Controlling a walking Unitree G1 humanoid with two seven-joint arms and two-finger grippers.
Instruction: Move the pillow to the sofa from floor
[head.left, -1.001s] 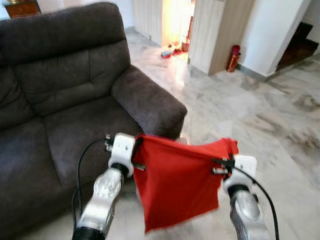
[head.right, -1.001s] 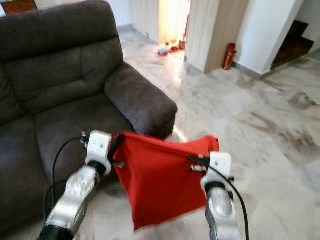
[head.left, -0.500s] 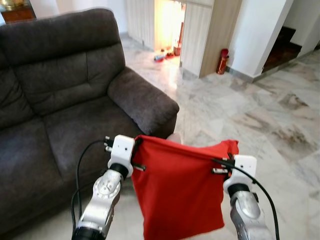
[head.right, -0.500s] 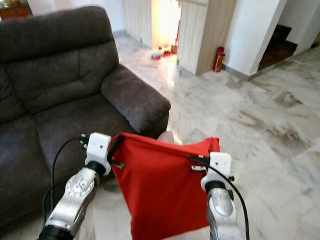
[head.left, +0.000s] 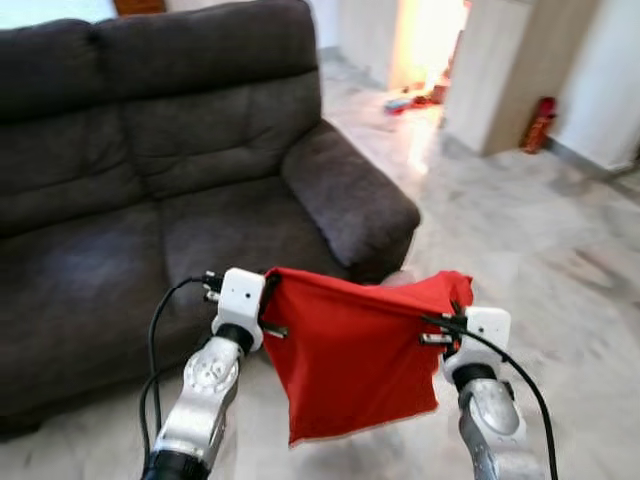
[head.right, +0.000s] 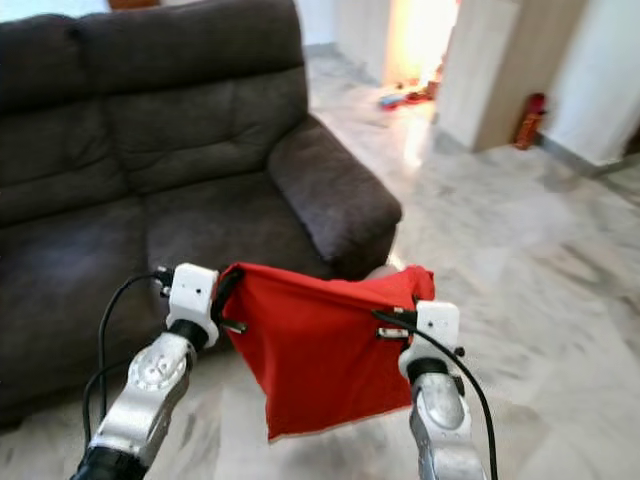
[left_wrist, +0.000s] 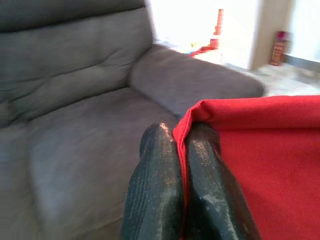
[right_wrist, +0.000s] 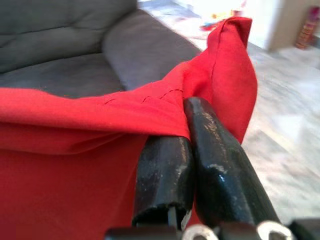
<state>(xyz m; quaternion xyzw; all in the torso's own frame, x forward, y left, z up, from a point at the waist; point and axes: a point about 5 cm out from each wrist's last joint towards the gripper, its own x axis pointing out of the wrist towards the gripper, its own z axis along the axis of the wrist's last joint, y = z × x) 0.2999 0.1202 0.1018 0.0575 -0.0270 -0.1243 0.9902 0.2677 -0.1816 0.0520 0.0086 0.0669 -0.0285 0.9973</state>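
Note:
A flat red pillow (head.left: 350, 355) hangs in the air between my two arms, above the marble floor in front of the sofa. My left gripper (left_wrist: 181, 132) is shut on its upper left corner, the red cloth pinched between the black fingers (left_wrist: 155, 180). My right gripper (right_wrist: 192, 107) is shut on the upper right corner. The dark grey sofa (head.left: 150, 200) stands ahead and to the left, its armrest (head.left: 350, 195) just beyond the pillow's top edge. The pillow's lower edge dangles free.
Pale marble floor (head.left: 560, 250) stretches to the right. A red fire extinguisher (head.left: 541, 122) stands by a wall at the far right. Small coloured items (head.left: 405, 102) lie on the floor in a bright doorway behind the sofa.
The camera has turned left, so the sofa now spreads wider across the picture and the doorway has shifted right. Both grippers keep the same hold on the pillow.

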